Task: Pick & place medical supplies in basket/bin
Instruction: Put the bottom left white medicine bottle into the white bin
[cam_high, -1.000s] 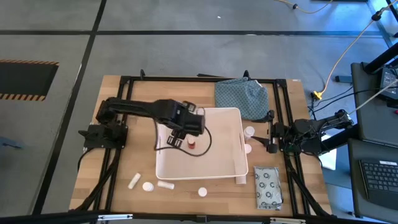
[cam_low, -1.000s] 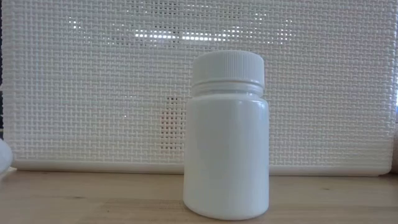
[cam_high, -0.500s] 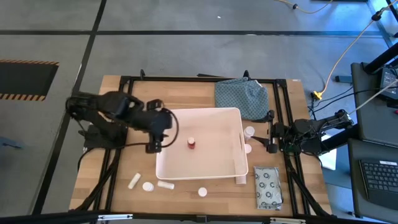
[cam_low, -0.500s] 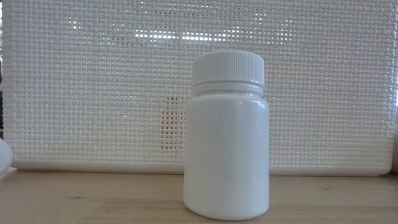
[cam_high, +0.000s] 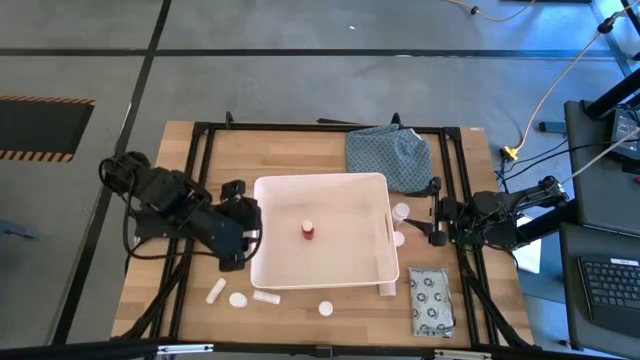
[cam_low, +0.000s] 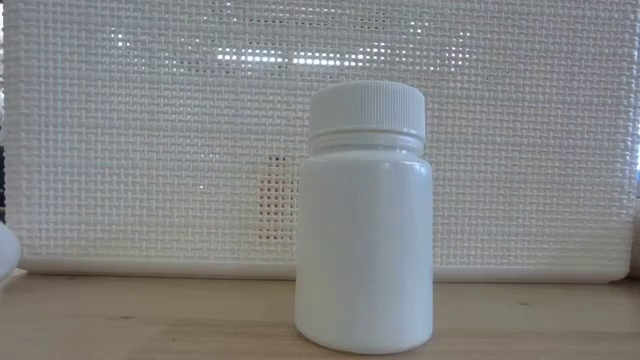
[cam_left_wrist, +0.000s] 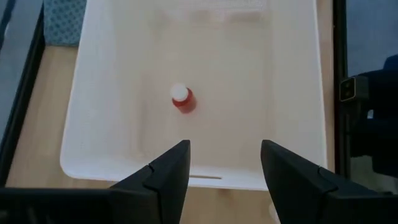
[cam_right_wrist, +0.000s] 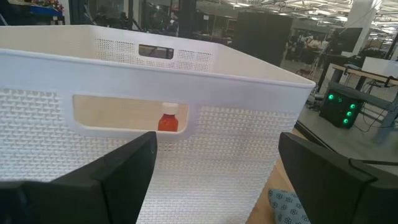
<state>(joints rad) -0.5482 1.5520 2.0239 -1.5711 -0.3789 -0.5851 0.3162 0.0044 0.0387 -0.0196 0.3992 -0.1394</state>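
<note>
Left gripper (cam_high: 237, 243) sits just outside the tub's (cam_high: 320, 278) left wall, jaws part open and empty. Red bottle (cam_high: 308, 231) stands upright mid-tub. The white tubes (cam_high: 216, 291) and bottles (cam_high: 238, 299) off the tub's front-left corner look light, stiff and a bit slick, so I'd pinch across the body. Plenty of bare wood there. Right gripper (cam_high: 425, 228) waits open by the right wall, two bottles (cam_high: 401, 212) beside it, packet (cam_high: 431, 301) off the front-right corner

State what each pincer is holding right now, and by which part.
Nothing is held. The left pincer is open and empty outside the tub; the right pincer is open and empty beside it.
</note>
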